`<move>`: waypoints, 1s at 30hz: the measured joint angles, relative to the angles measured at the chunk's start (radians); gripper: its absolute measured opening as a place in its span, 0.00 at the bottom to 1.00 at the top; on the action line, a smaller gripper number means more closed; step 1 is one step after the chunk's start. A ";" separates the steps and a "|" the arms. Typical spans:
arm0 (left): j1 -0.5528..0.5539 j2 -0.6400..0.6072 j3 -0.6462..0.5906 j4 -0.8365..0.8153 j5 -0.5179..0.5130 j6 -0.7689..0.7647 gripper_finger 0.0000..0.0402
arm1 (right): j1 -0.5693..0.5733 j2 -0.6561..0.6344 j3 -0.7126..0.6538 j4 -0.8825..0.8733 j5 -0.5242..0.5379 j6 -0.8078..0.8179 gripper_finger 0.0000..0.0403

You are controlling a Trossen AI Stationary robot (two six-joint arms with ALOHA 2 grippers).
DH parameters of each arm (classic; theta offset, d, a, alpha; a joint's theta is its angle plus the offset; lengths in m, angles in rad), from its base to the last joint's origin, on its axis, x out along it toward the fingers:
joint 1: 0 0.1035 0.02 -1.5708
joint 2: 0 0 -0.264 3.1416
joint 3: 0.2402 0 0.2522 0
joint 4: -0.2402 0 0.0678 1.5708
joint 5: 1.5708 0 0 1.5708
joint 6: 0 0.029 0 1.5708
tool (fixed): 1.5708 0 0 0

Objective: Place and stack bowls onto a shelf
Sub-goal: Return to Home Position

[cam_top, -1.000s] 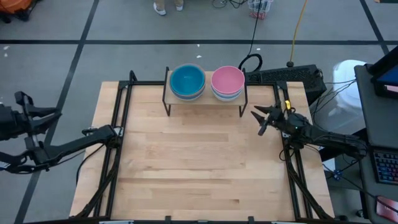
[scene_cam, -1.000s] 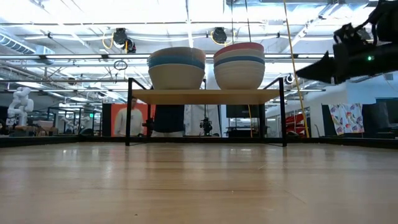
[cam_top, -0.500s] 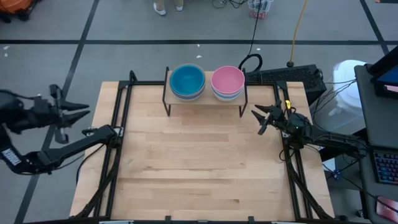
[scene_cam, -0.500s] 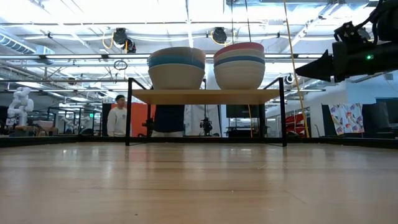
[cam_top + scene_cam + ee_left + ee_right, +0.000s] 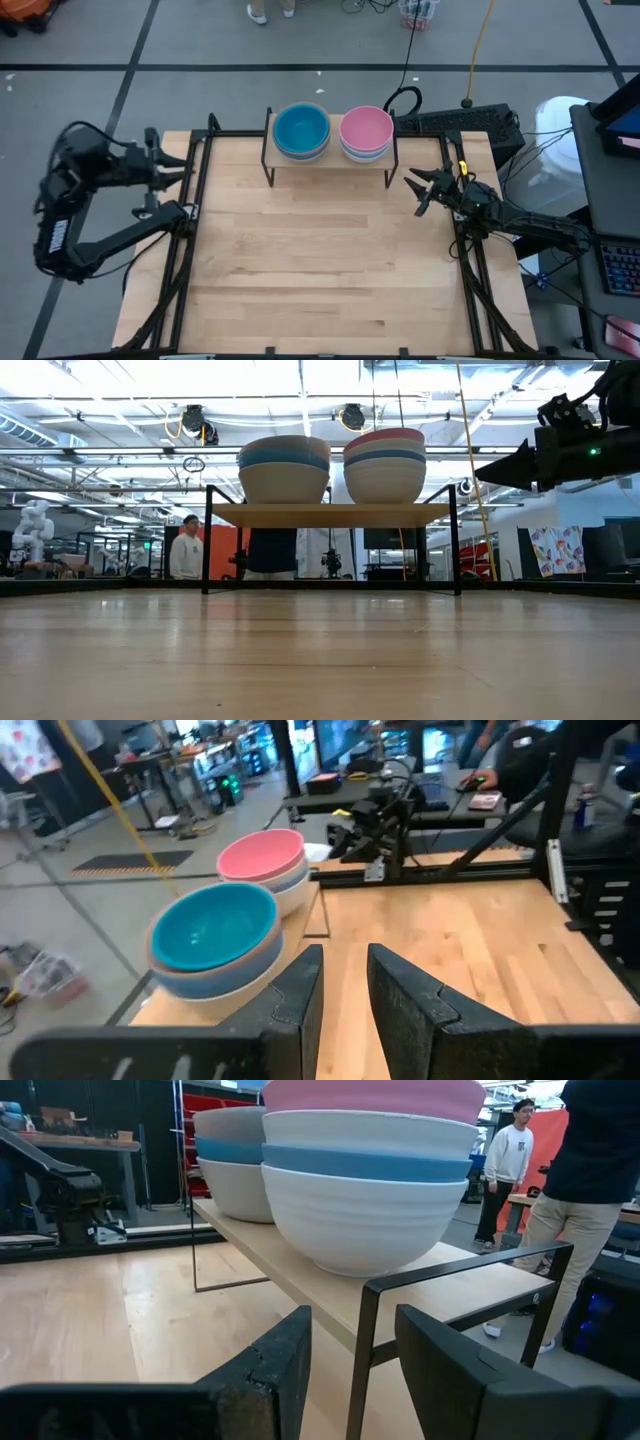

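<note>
Nested on the shelf (image 5: 332, 160) at twelve o'clock, the bowls (image 5: 301, 130) look light, stiff and slick, best pinched by a rim; left claw (image 5: 180, 170) and right claw (image 5: 413, 195) gape empty.

Left arm (image 5: 90, 235) has swung in from well outside the table's (image 5: 300, 270) left side. Its left gripper (image 5: 172, 170), a second ago out over the floor, had covered about half the gap at the half-second mark and now sits at the table's left edge near the rear corner, fingers pointing inward across the tabletop. In the room behind (low view only), a person (image 5: 185, 550) in a white top has shifted a little to the left.
</note>
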 joint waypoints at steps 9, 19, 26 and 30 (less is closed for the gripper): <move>0.000 -0.262 -0.347 0.283 0.026 -0.097 0.22 | 0.000 0.000 -0.001 0.000 -0.001 0.000 0.35; 0.000 -0.446 -0.644 0.426 0.023 -0.147 0.22 | 0.000 0.000 -0.001 0.000 -0.001 0.000 0.35; 0.000 -0.477 -0.859 0.647 -0.038 -0.187 0.22 | 0.000 0.000 -0.001 0.000 -0.001 0.000 0.35; 0.000 -0.477 -0.965 0.757 -0.070 -0.208 0.22 | 0.000 0.000 -0.001 0.000 -0.001 0.000 0.35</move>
